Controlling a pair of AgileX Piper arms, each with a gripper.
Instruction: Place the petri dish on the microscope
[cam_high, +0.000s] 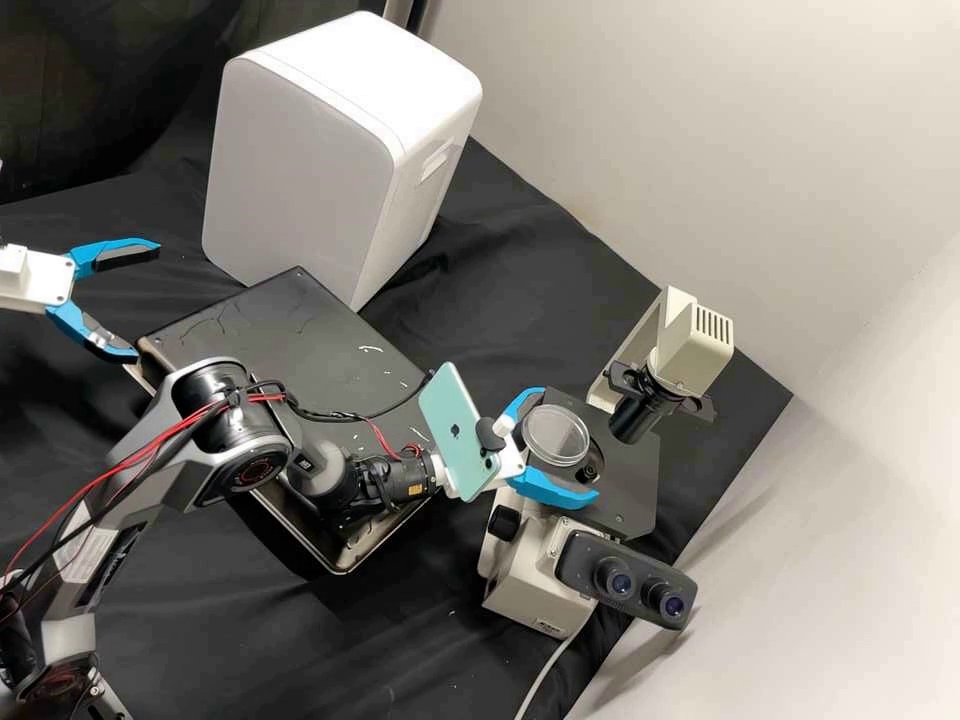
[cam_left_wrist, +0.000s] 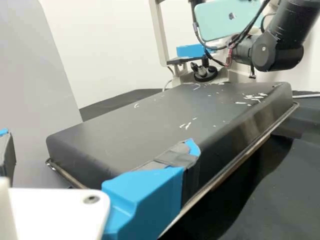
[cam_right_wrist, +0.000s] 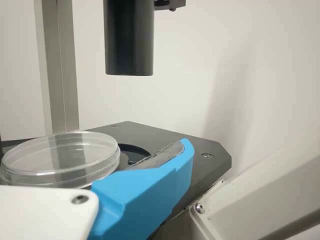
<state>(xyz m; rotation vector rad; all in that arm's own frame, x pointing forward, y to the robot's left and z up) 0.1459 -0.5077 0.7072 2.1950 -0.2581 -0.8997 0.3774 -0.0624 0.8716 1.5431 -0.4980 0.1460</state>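
High view, petri dish (cam_high: 557, 437) in right gripper (cam_high: 569, 444) (over microscope (cam_high: 530, 590))

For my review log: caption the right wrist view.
Right gripper holds the petri dish at the microscope stage, beneath a black cylinder.

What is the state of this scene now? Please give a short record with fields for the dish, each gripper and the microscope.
petri dish: clear, between the right gripper's fingers, over the stage
right gripper: shut on the petri dish
left gripper: open, holds nothing, beside the black tray
microscope stage: black, its opening partly under the dish
dish resting on stage: cannot tell
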